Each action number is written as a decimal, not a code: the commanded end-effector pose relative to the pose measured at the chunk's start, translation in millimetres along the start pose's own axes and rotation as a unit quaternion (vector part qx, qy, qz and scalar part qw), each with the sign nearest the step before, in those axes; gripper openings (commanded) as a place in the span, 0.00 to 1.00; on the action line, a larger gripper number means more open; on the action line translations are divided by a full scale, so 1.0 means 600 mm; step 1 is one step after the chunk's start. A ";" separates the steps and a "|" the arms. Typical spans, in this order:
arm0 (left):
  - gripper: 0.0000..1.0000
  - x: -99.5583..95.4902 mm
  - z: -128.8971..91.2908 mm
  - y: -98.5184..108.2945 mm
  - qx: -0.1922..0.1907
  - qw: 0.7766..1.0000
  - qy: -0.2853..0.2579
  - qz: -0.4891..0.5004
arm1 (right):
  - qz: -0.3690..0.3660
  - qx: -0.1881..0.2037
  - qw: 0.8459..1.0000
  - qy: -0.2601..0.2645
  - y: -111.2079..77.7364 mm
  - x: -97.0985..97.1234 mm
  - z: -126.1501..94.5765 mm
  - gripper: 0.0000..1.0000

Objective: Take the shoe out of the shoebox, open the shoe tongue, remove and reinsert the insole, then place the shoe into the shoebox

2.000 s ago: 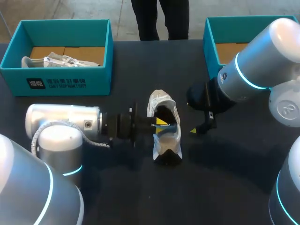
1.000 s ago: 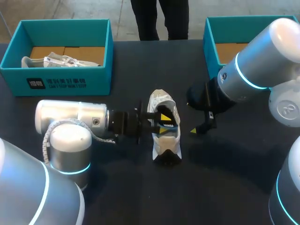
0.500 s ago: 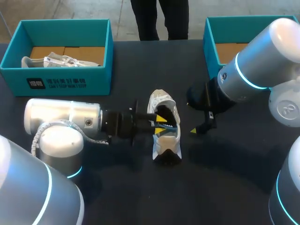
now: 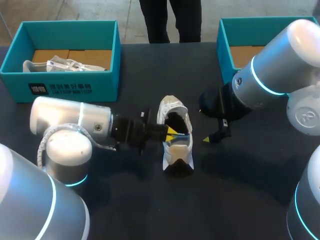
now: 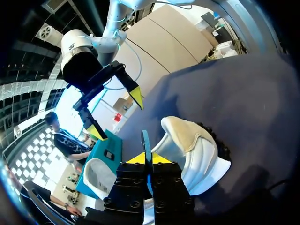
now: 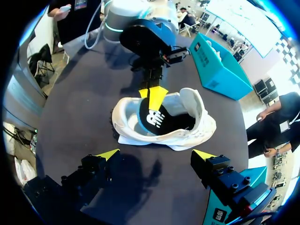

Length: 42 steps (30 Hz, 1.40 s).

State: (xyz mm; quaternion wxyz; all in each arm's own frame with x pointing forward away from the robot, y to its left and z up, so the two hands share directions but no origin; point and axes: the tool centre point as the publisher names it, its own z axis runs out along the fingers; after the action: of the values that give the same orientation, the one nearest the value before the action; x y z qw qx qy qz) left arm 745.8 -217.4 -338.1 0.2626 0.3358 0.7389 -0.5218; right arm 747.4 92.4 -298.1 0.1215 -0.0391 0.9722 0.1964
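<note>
My left gripper (image 4: 171,131) is pinched shut on the thin black insole (image 6: 157,119) at the mouth of the white sneaker (image 4: 179,152), which lies on the dark desk (image 4: 150,210). My right gripper (image 6: 156,154) hangs open beside it. The sneaker is out of the teal cardboard shoebox (image 4: 223,45); I judge the insole step underway, with boxing left.

Plain dark table (image 4: 235,190)

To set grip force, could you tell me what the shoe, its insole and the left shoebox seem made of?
Shoe: white, matte, probably fabric or synthetic leather; the collar looks padded.
Insole: thin, likely foam with a black top, seen edge-on in the shut left tool.
Left shoebox: teal matte cardboard walls, plain brown floor.
</note>
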 end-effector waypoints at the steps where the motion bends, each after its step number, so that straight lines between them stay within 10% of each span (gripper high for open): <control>1: 0.00 -0.007 0.008 0.009 -0.002 1.000 0.009 0.000 | 0.000 0.000 1.000 -0.001 -0.001 0.002 0.000 1.00; 16: 0.00 0.001 0.003 0.001 -0.004 1.000 0.009 -0.005 | 0.000 0.000 1.000 -0.001 -0.001 0.002 0.000 1.00; 19: 0.51 0.002 0.003 -0.002 -0.006 1.000 0.011 -0.003 | 0.000 0.000 1.000 -0.001 -0.001 0.002 0.000 1.00; 20: 0.53 0.001 0.002 -0.003 -0.006 1.000 0.012 -0.003 | 0.000 0.000 1.000 -0.001 -0.001 0.002 0.000 1.00; 27: 0.43 -0.012 -0.005 -0.015 -0.003 1.000 0.012 0.001 | 0.000 0.000 1.000 -0.001 -0.001 0.002 0.000 1.00; 42: 0.63 -0.019 -0.041 -0.047 -0.002 1.000 0.019 0.015 | 0.000 0.000 1.000 -0.001 -0.001 0.002 0.000 1.00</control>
State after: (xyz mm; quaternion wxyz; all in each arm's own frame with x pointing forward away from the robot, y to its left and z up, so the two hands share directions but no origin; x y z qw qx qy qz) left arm 734.7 -211.4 -311.0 0.2581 0.3556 0.7380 -0.5120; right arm 747.4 92.4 -298.1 0.1215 -0.0391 0.9722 0.1964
